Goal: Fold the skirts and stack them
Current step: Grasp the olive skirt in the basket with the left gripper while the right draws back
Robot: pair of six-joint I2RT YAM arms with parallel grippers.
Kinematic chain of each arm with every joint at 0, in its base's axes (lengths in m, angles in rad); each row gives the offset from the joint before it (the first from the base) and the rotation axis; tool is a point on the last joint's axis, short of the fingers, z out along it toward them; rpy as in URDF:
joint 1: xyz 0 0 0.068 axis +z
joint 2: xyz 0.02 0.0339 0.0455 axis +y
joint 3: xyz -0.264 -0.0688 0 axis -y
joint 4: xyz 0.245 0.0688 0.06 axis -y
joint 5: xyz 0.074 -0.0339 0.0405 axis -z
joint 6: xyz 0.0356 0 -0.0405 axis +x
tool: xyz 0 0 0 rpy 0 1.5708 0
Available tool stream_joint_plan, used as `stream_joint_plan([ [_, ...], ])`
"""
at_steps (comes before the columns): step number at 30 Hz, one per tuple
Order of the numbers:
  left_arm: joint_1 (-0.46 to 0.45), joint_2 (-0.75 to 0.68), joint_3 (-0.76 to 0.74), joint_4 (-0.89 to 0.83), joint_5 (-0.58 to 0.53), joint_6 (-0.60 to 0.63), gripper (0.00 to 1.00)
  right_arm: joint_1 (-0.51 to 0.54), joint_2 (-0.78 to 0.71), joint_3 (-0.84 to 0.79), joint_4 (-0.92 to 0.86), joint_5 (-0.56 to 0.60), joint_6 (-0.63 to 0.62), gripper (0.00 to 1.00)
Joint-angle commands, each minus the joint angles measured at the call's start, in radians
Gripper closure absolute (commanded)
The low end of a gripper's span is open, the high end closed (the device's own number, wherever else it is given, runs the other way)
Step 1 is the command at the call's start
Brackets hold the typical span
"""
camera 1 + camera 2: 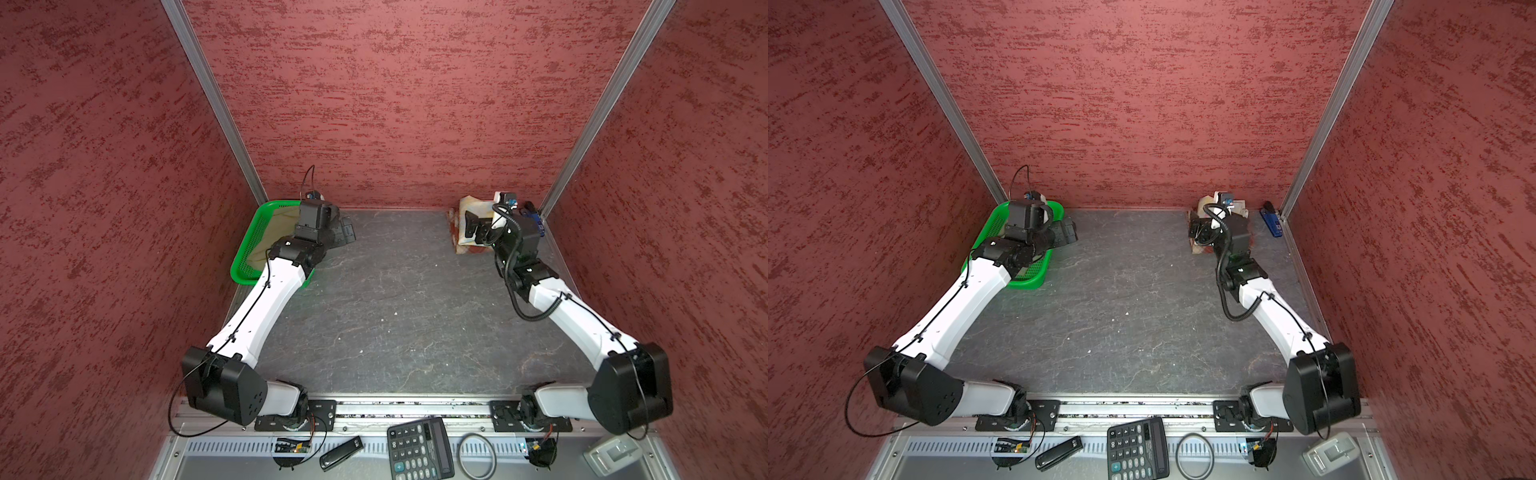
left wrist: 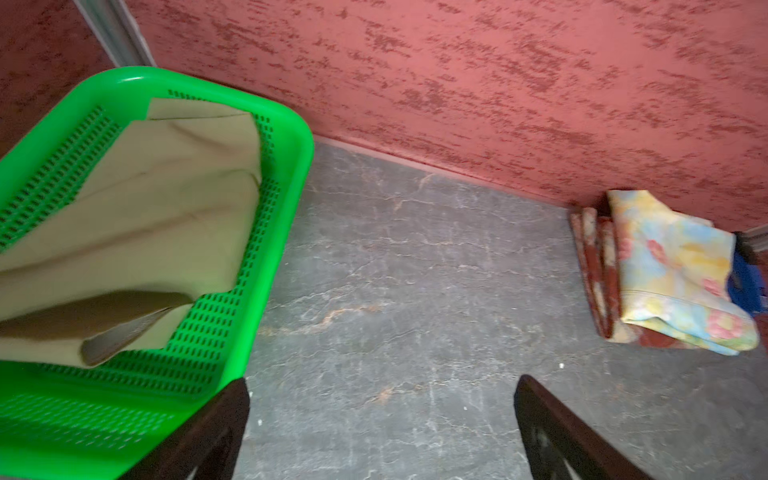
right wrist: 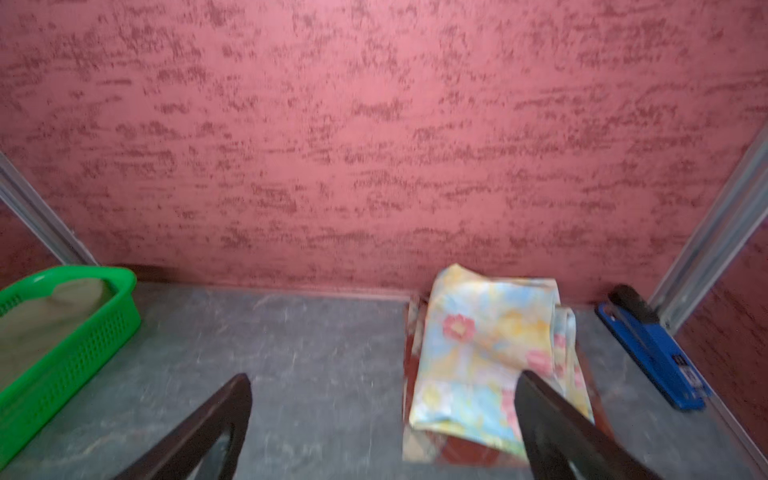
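Skirts: floral skirt [image 3: 490,353] folded atop plaid skirt [image 2: 598,270] in far right corner, khaki skirt [image 2: 145,208] in green basket [image 2: 297,174]; both arms stretched forward, left fingers [image 2: 220,432] and right fingers [image 3: 552,424] spread wide, empty

The left arm [image 1: 266,307] is extended from 7 toward 11 o'clock, and the left gripper [image 1: 344,232] is held wide apart, empty. The right arm [image 1: 577,316] is extended from 5 toward 1 o'clock, and the right gripper [image 1: 473,228] is likewise spread, with nothing gripped.
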State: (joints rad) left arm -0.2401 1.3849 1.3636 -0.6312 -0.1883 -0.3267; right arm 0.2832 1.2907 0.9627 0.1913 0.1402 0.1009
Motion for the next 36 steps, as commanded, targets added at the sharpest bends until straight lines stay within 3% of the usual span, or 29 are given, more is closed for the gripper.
stream_joint_plan([
  [1, 0.056, 0.008, 0.037, -0.083, -0.017, 0.01, 0.0, 0.039, -0.118, -0.107, 0.004, 0.112, 0.049, 0.01],
  [5, 0.124, 0.103, 0.13, -0.212, -0.008, -0.036, 0.0, 0.085, -0.167, -0.19, -0.067, 0.121, 0.093, 0.03],
  [10, 0.186, 0.243, 0.235, -0.315, -0.047, -0.061, 0.0, 0.161, -0.175, -0.28, -0.023, 0.072, 0.146, 0.06],
  [17, 0.284, 0.384, 0.3, -0.419, -0.058, -0.134, 0.03, 0.236, -0.1, -0.267, -0.006, -0.013, 0.105, 0.07],
  [20, 0.328, 0.372, 0.242, -0.386, -0.048, -0.162, 0.04, 0.241, -0.096, -0.269, 0.008, -0.039, 0.105, 0.07],
  [30, 0.501, 0.394, 0.126, -0.19, 0.135, -0.284, 0.11, 0.242, -0.07, -0.282, 0.025, -0.071, 0.106, 0.07],
  [32, 0.516, 0.433, 0.132, -0.128, 0.145, -0.28, 0.21, 0.243, -0.072, -0.278, 0.019, -0.065, 0.102, 0.07],
  [33, 0.523, 0.446, 0.132, -0.086, 0.165, -0.275, 0.35, 0.243, -0.075, -0.273, 0.014, -0.064, 0.1, 0.07],
  [35, 0.54, 0.476, 0.161, -0.036, 0.196, -0.283, 0.95, 0.243, -0.084, -0.265, -0.001, -0.057, 0.098, 0.07],
  [36, 0.544, 0.482, 0.178, -0.019, 0.216, -0.283, 1.0, 0.242, -0.09, -0.262, -0.005, -0.053, 0.099, 0.07],
])
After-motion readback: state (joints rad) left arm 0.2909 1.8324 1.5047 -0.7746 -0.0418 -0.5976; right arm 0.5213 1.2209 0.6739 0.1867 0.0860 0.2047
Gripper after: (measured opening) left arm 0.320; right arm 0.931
